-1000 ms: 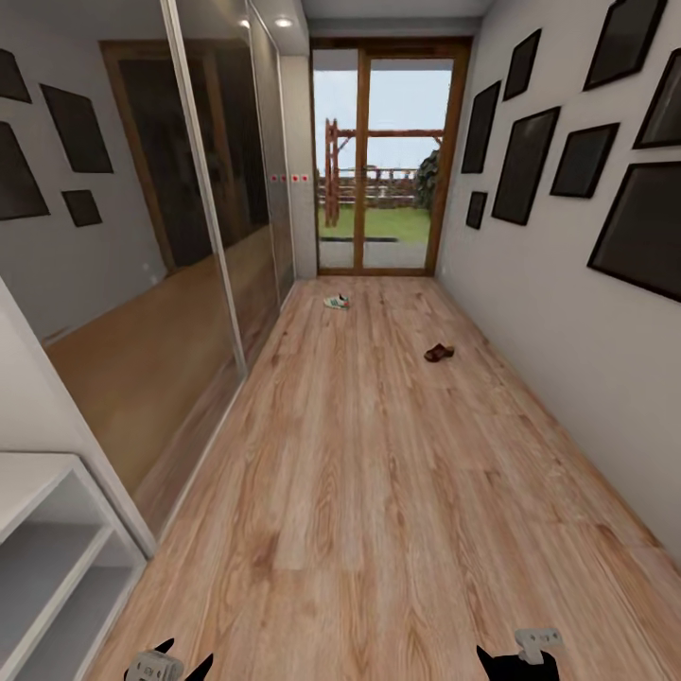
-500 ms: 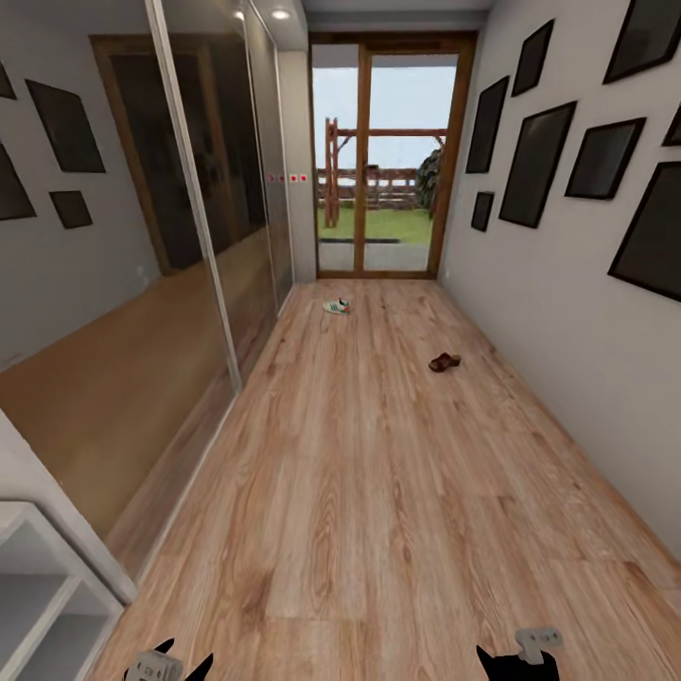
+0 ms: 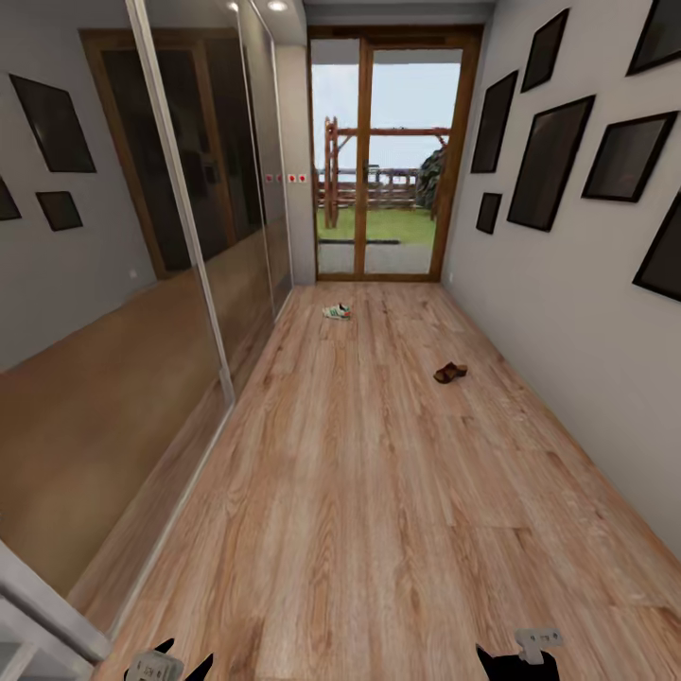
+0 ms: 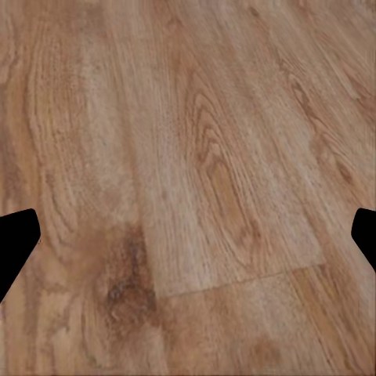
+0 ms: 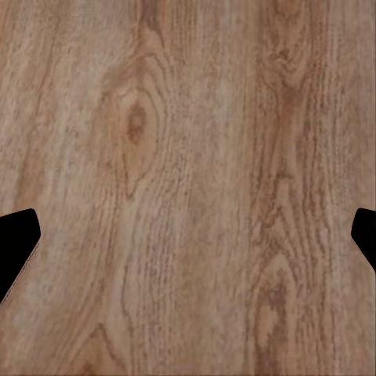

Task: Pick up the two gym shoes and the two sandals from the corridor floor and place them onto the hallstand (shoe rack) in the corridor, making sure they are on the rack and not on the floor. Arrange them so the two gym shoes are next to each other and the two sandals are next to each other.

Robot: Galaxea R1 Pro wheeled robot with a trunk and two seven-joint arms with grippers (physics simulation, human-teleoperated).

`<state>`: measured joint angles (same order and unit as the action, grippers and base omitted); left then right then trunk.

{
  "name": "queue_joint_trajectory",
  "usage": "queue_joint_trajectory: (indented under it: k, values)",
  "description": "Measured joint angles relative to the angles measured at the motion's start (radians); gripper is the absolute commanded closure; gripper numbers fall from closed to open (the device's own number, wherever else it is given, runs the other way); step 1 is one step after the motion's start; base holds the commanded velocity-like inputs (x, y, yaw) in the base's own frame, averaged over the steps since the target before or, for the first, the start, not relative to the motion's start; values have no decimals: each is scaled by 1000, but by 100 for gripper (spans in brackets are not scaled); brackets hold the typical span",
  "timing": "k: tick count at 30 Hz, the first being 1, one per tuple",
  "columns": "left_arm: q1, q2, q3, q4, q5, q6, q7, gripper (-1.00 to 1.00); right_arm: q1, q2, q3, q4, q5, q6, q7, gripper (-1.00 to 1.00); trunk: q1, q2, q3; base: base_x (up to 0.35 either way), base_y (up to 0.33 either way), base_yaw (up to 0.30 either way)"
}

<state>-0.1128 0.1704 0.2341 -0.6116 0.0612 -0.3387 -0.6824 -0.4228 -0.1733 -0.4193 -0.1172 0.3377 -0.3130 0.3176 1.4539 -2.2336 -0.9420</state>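
Observation:
One gym shoe (image 3: 336,311), white with green and red, lies on the corridor floor (image 3: 359,492) far ahead, near the glass door. One brown sandal (image 3: 450,373) lies closer and to the right, near the right wall. Both are well beyond my arms. My left gripper (image 3: 180,668) and right gripper (image 3: 515,658) peek in at the bottom edge of the head view. In the left wrist view the left gripper (image 4: 188,243) is open over bare planks. The right gripper (image 5: 188,243) is likewise open over bare planks. A pale grey shelf corner (image 3: 38,605) shows at bottom left; I cannot tell whether it is the hallstand.
Mirrored sliding wardrobe doors (image 3: 170,265) line the left side. The right wall (image 3: 567,312) carries several dark picture frames. A wood-framed glass door (image 3: 388,151) closes the corridor's far end. Open floor stretches between me and the shoes.
The whole view has shifted: the camera has moved forward down the corridor. The pale grey shelf unit has slid almost out at bottom left. Shoe and sandal sit slightly lower in view.

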Motion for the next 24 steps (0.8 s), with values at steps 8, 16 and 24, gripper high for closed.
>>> queue_joint_trajectory:
  k: [8,16,24]
  values:
    - [0,0,0,0,0,0,0,-100,0,0,0,0,0,0,0,-100,0,0,0,337,0,0]
    - [0,0,0,0,0,0,0,-100,0,0,0,0,0,0,0,-100,0,0,0,337,0,0]
    - [0,0,0,0,0,0,0,-100,0,0,0,0,0,0,0,-100,0,0,0,337,0,0]
